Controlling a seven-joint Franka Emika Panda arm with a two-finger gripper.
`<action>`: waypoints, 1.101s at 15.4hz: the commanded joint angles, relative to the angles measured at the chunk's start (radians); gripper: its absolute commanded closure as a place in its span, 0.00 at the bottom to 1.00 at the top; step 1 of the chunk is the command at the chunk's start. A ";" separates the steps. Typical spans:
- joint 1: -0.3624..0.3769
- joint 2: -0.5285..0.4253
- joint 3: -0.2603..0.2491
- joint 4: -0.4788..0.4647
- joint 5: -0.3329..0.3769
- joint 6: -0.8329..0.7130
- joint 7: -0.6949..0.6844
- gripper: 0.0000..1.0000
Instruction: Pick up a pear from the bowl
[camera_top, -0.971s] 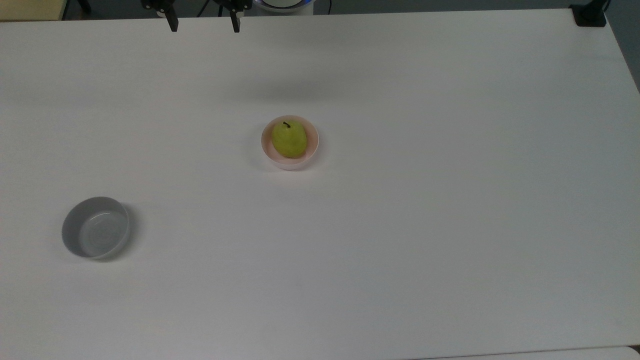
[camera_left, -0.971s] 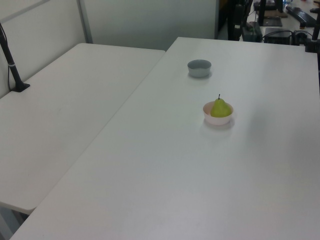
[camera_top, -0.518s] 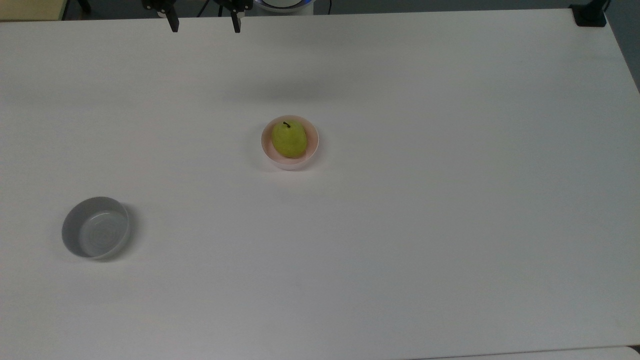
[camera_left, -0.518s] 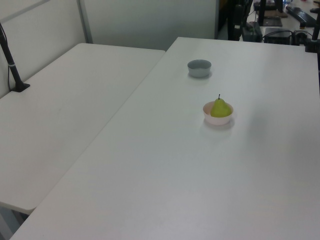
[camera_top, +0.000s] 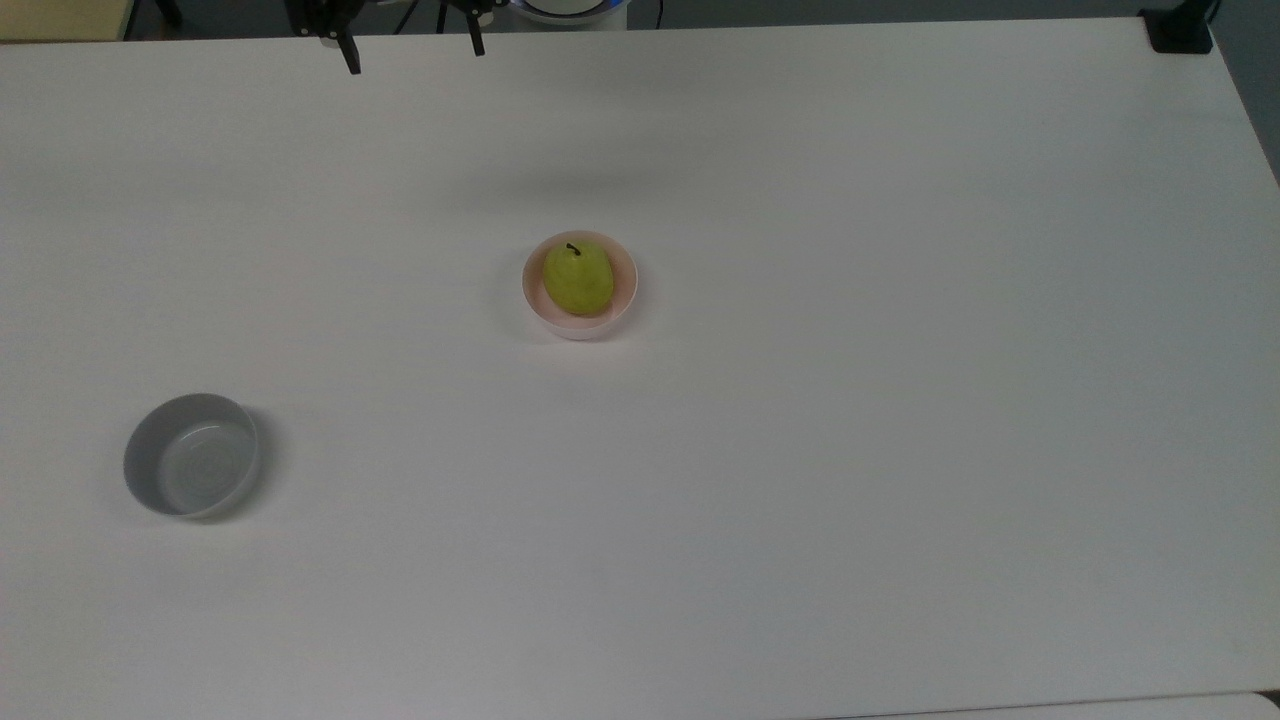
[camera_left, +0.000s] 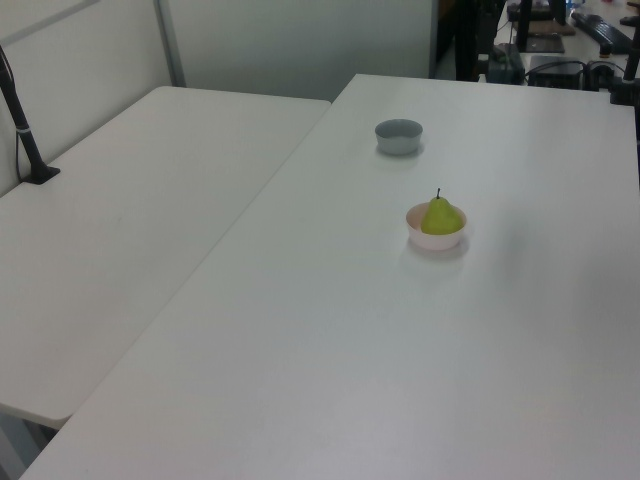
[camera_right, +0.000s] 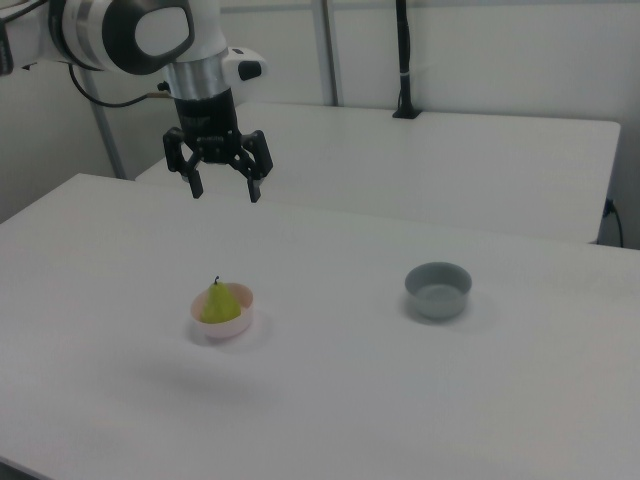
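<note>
A yellow-green pear (camera_top: 578, 278) (camera_left: 441, 217) (camera_right: 217, 302) with a short dark stem sits in the pale pink bowl (camera_top: 625, 290) (camera_left: 437, 241) (camera_right: 240, 325) near the middle of the white table. My gripper (camera_right: 224, 190) (camera_top: 412, 58) hangs open high above the table, well above the pear and slightly to the right view's right of it. Its two dark fingers are spread wide with nothing between them. In the top view the fingertips (camera_top: 351, 62) poke in at the upper edge, far from the bowl.
An empty grey bowl (camera_top: 190, 456) (camera_left: 399, 135) (camera_right: 438, 289) stands apart from the pink one, at the top view's lower left. A second white table (camera_left: 120, 230) adjoins this one. A black post (camera_right: 403, 60) rises from the far table.
The gripper has turned slightly at the top view's upper edge: the fingertip on that view's left sits a little lower and the one on that view's right a little higher. Pear and bowls have not moved.
</note>
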 joint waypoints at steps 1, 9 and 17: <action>0.016 -0.009 0.001 -0.012 -0.016 -0.022 -0.068 0.00; 0.022 -0.017 0.077 -0.245 -0.039 0.255 0.056 0.00; 0.060 0.086 0.097 -0.307 -0.030 0.405 0.104 0.00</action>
